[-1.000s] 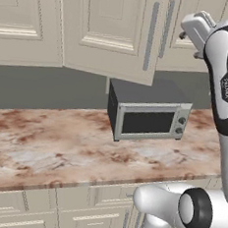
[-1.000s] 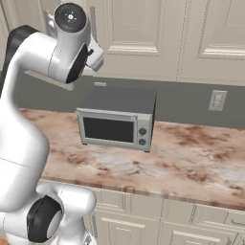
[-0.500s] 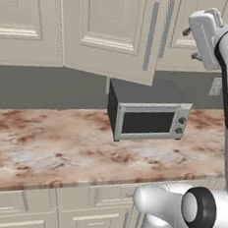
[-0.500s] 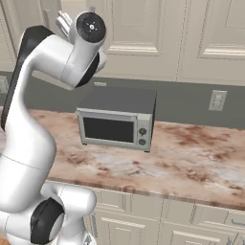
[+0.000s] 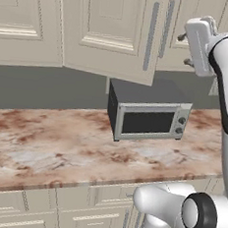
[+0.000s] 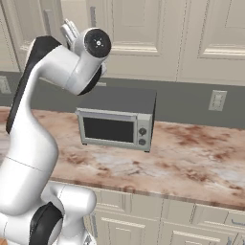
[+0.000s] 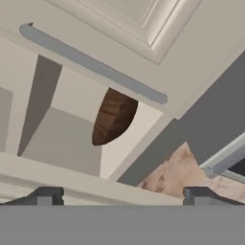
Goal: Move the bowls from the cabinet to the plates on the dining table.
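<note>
The gripper [image 7: 122,194] is spread wide, empty, facing the cabinet's [image 7: 143,24] part-open door edge; the wooden bowl [image 7: 112,117] sits behind it on the shelf.

I see a grey microwave [image 5: 148,114] sitting at the back against the dark grey backsplash [image 5: 44,87], door shut, two knobs on its right; a white wall outlet [image 6: 217,100] is mounted well right of it

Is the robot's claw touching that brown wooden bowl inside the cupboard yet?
Apart. In the hand view the open gripper has both fingertips low in the picture, with the cabinet's edge and bare shelf between them and the brown bowl.
</note>
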Robot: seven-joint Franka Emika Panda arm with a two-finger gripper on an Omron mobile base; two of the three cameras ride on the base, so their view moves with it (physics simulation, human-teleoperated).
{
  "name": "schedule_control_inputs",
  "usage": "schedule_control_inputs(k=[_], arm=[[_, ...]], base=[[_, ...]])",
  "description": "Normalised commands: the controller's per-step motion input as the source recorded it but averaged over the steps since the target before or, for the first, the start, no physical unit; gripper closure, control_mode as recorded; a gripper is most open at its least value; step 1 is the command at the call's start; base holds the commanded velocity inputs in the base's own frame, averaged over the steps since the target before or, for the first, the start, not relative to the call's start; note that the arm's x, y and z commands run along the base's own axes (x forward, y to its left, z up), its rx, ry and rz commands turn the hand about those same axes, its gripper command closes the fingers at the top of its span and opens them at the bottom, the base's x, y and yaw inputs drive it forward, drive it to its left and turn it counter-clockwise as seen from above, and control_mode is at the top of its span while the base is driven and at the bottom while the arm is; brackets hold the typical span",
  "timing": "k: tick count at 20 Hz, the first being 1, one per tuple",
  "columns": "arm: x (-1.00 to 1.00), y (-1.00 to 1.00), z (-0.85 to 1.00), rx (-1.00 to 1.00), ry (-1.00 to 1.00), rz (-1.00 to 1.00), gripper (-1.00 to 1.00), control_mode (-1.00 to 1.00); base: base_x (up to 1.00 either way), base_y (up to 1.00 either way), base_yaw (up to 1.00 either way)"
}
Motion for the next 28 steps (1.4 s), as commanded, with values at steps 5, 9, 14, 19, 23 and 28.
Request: schedule_control_inputs(k=[5,9,14,19,23,28], arm=[[0.14,0.52,0.0,0.14,0.0,0.03,-1.0,-1.0],[0.16,0.28,-0.01,0.15,0.0,0.06,-1.0,-1.0],[0.16,0.11,-0.07,0.15,0.03,0.05,-1.0,-1.0],[0.1,0.01,-0.03,0.14,0.01,0.0,-1.0,-1.0],[0.03,-0.15,0.0,0.13,0.0,0.0,-1.0,-1.0],[0.07,-0.08,0.0,0.1,0.0,0.0,-1.0,-1.0]], base=[[0.0,0.0,0.0],[0.0,0.0,0.0],[0.0,0.0,0.0],[0.0,0.0,0.0],[0.0,0.0,0.0],[0.0,0.0,0.0]])
